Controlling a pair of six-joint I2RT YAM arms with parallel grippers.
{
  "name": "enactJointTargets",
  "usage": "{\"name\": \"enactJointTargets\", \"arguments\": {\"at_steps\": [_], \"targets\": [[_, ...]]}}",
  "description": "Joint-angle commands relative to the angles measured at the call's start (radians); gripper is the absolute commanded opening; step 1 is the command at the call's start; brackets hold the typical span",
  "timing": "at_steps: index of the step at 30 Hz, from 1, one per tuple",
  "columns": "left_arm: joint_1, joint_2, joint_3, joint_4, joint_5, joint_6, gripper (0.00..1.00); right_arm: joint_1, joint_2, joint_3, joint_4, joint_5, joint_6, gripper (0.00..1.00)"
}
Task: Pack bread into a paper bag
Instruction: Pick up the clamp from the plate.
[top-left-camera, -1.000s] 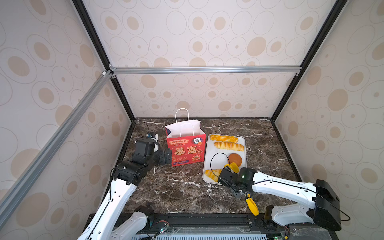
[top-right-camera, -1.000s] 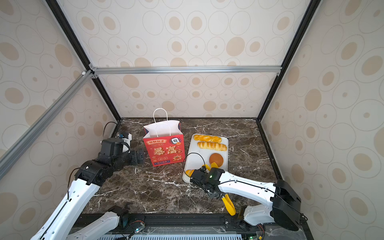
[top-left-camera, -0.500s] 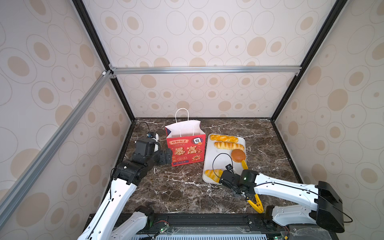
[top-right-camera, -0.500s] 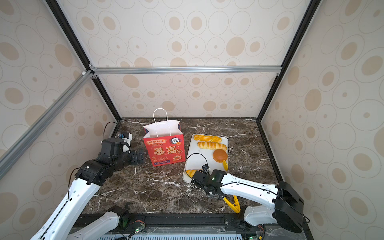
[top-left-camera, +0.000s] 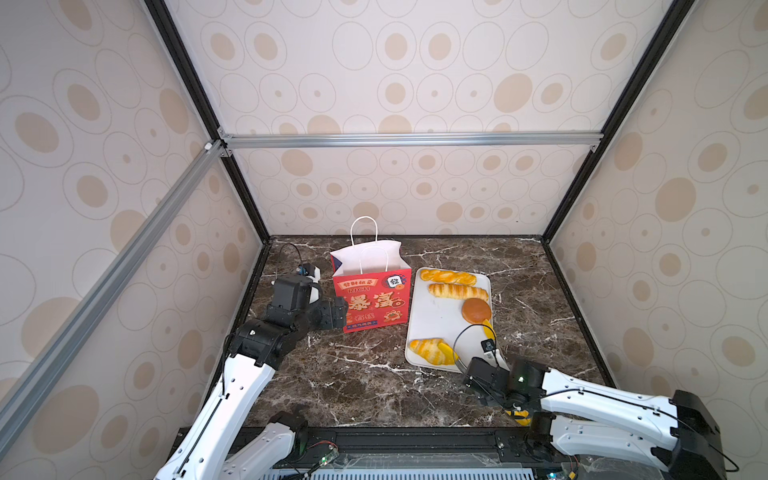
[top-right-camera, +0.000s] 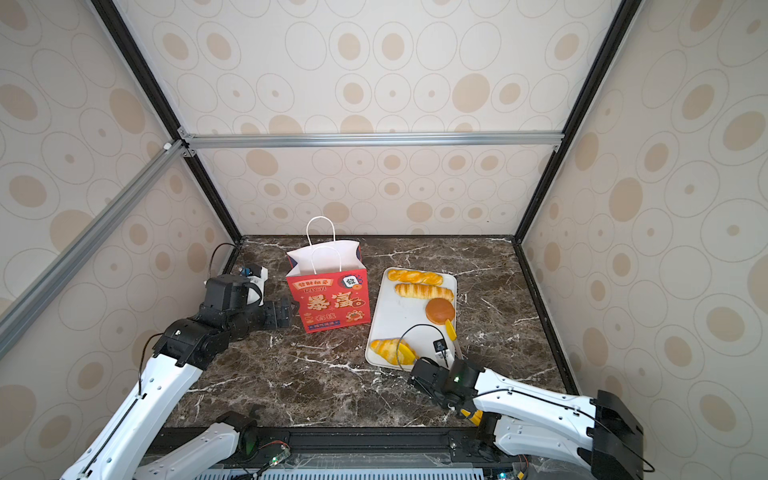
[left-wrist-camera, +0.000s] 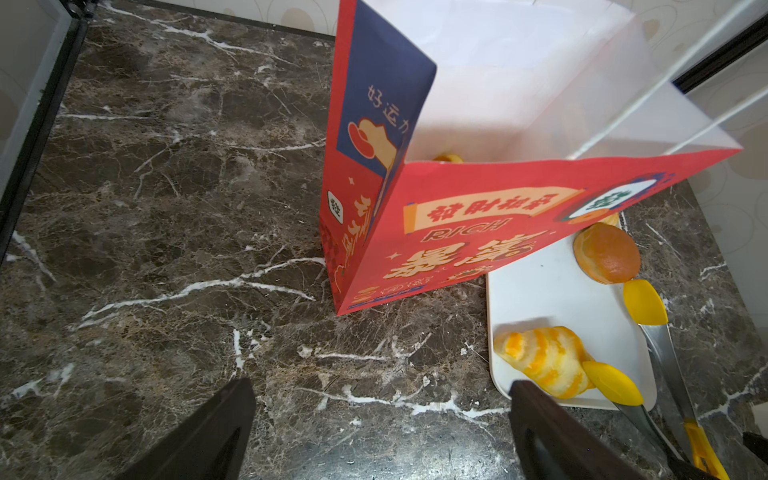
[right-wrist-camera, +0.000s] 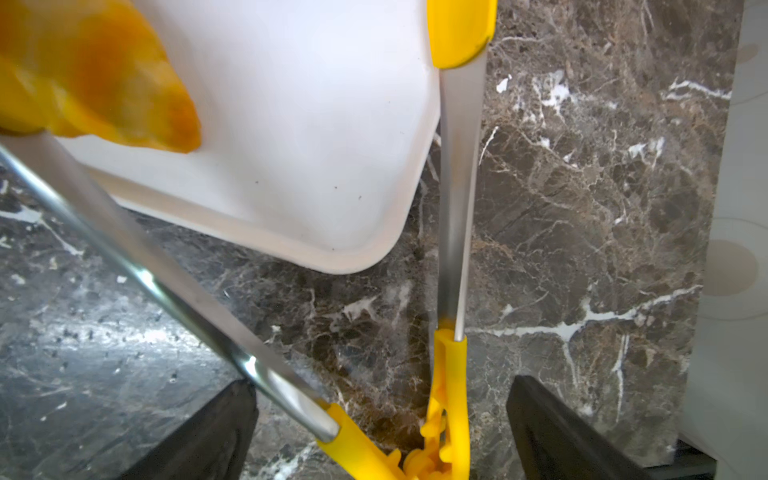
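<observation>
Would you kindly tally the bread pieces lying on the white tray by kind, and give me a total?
Long twisted sticks: 2
Round brown bun: 1
Croissant: 1
Total on the tray: 4

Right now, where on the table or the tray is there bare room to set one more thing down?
The tray is bare in its middle, between the two long sticks, the bun and the croissant. The table is bare in front of the bag and right of the tray. Crowded: the tray's near end, with croissant and tongs.
</observation>
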Motion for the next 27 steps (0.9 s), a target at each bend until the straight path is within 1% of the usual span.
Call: {"name": "enactJointTargets", "arguments": {"at_steps": [1, 4, 7, 10, 14, 19, 20, 22, 24, 25, 26, 27], "targets": [[0.007, -0.004, 0.002, 0.019, 0.019, 0.006, 0.99, -0.007, -0.05, -0.035, 0.016, 0.035, 0.078, 1.0], [0.006, 0.003, 0.003, 0.019, 0.026, 0.006, 0.99, -0.022, -0.089, -0.06, 0.072, -0.009, 0.024, 1.0], [0.006, 0.001, 0.002, 0.02, 0.024, 0.004, 0.99, -0.068, -0.114, -0.082, 0.07, -0.031, 0.038, 1.0], [0.007, 0.001, -0.001, 0.022, 0.024, 0.001, 0.99, -0.139, -0.102, -0.085, 0.05, -0.051, 0.063, 1.0], [0.006, 0.003, -0.003, 0.022, 0.025, -0.001, 0.99, -0.18, -0.034, -0.064, 0.037, -0.047, 0.068, 1.0], [0.006, 0.001, -0.003, 0.022, 0.022, 0.0, 0.99, -0.189, 0.097, -0.014, 0.069, -0.064, -0.016, 1.0], [0.006, 0.0, -0.003, 0.021, 0.022, 0.0, 0.98, -0.188, 0.114, -0.007, 0.079, -0.072, -0.032, 0.96], [0.006, 0.001, -0.003, 0.021, 0.02, 0.0, 0.99, -0.188, 0.129, 0.0, 0.105, -0.095, -0.07, 0.81], [0.006, 0.001, -0.003, 0.022, 0.019, 0.0, 0.99, -0.189, 0.128, -0.002, 0.124, -0.103, -0.089, 0.58], [0.006, 0.001, -0.003, 0.021, 0.019, 0.001, 0.99, -0.188, 0.126, -0.004, 0.13, -0.109, -0.092, 0.52], [0.006, 0.001, -0.003, 0.022, 0.019, 0.001, 0.99, -0.189, 0.121, -0.008, 0.14, -0.117, -0.099, 0.48], [0.006, 0.002, -0.002, 0.021, 0.019, 0.001, 0.99, -0.188, 0.117, -0.01, 0.153, -0.129, -0.106, 0.48]]}}
